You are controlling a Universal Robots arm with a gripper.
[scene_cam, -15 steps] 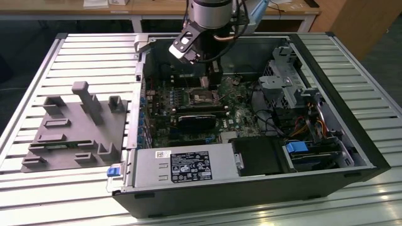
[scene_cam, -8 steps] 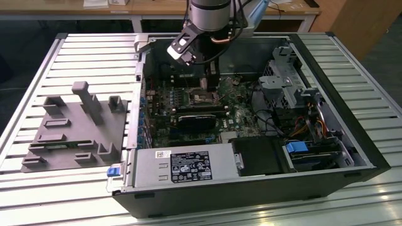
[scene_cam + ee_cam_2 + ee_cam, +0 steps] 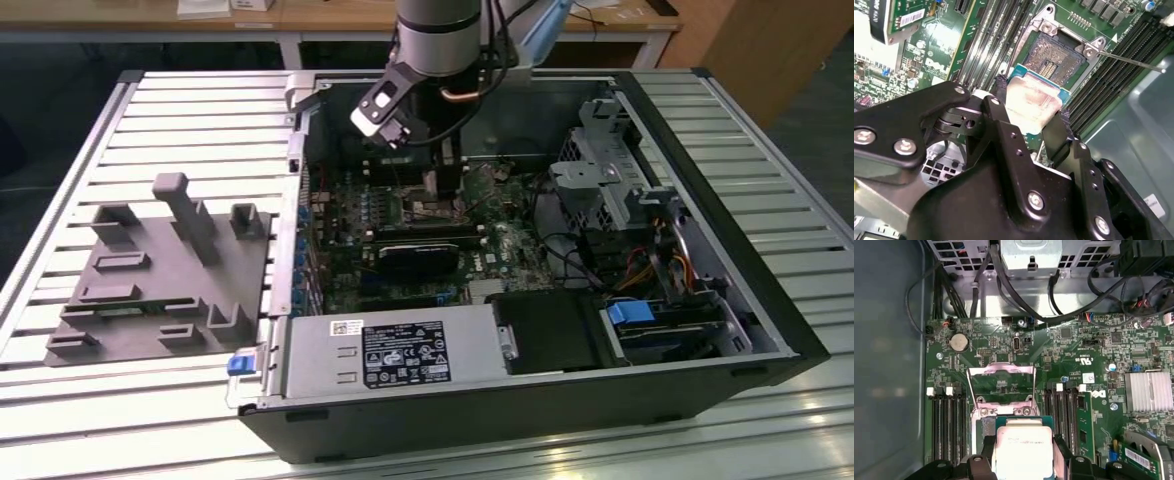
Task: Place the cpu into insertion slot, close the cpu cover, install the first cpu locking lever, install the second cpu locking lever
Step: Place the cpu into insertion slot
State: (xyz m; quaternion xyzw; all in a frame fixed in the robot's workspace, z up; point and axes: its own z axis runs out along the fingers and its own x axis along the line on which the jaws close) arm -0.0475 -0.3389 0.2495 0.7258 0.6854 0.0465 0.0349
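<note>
My gripper (image 3: 1032, 102) is shut on the cpu (image 3: 1029, 112), a flat square chip with a silver-grey top, with one black finger on each of two opposite edges. In the first wrist view the cpu (image 3: 1023, 450) hangs just short of the insertion slot (image 3: 985, 427), overlapping its near edge. The insertion slot (image 3: 1061, 62) lies open, its dark contact field bare inside a metal rim. The cpu cover (image 3: 1001, 385), a thin metal frame with a square window, stands swung up behind the slot. A thin locking lever (image 3: 1126, 60) sticks out sideways. In the exterior view the gripper (image 3: 437, 185) reaches down into the open computer case.
Long black memory slots (image 3: 949, 420) flank the socket on both sides. A black rounded block (image 3: 416, 255) sits on the board nearer the power supply (image 3: 387, 355). The drive cage (image 3: 614, 180) and cables (image 3: 1019, 295) stand close by. A grey fixture block (image 3: 160, 270) lies outside the case.
</note>
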